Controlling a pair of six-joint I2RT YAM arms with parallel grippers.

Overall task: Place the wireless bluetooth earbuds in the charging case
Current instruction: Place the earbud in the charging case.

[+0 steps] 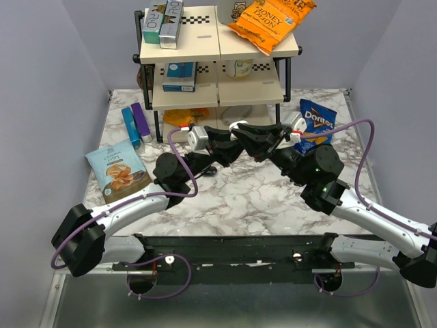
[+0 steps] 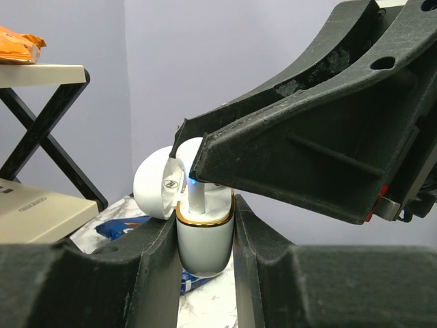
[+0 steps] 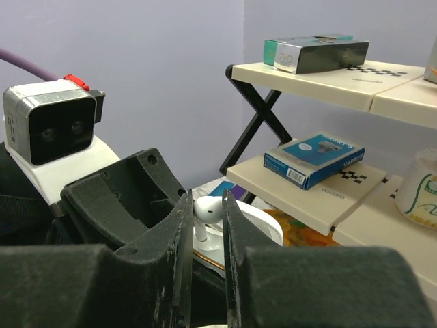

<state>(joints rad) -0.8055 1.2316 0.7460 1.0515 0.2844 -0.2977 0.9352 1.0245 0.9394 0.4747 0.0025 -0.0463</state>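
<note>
The charging case (image 2: 205,239) is white with a gold rim, and its lid (image 2: 156,184) is flipped open to the left. My left gripper (image 2: 205,222) is shut on the case body and holds it upright above the table. My right gripper (image 3: 206,205) is shut on a white earbud (image 3: 210,208). That earbud's stem (image 2: 196,199) reaches down into the case opening, and a small blue light glows at its top. In the top view the two grippers meet over the table's middle, left gripper (image 1: 220,147) and right gripper (image 1: 251,137), and they hide the case. No other earbud shows.
A cream three-tier shelf rack (image 1: 218,51) stands at the back with boxes and an orange snack bag (image 1: 270,24). A blue Doritos bag (image 1: 316,121) lies to the right, a chips bag (image 1: 117,171) and two slim boxes (image 1: 135,123) to the left.
</note>
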